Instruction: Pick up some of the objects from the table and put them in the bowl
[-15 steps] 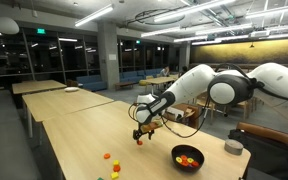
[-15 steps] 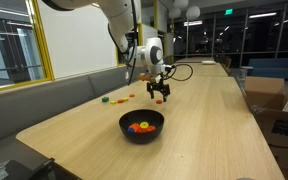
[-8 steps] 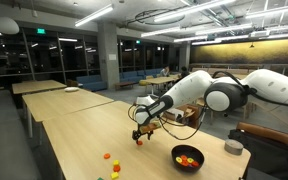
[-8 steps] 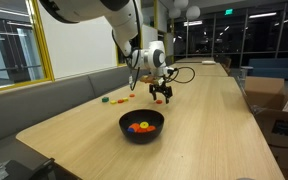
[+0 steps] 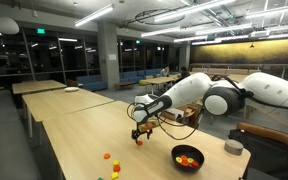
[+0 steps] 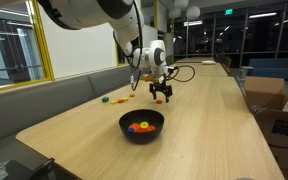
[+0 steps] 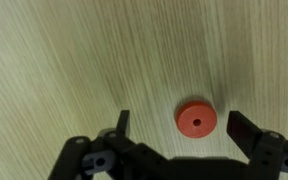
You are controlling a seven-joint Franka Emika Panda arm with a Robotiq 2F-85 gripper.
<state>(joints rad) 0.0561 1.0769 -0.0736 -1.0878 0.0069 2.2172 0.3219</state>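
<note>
wrist view shows my claw (image 7: 181, 127) wide open above the red ring (image 7: 189, 116), which sits between its jaws. i should drop straight down, then squeeze slowly.

No legible lettering, label, brand or number on any item on the table. A green lit sign (image 5: 40, 31) (image 6: 230, 11) hangs high in both exterior views, its characters too small to read.

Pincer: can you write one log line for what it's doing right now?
pincer: open | holding: nothing | below: red disc lying on table | bowl: coloured pieces inside
</note>
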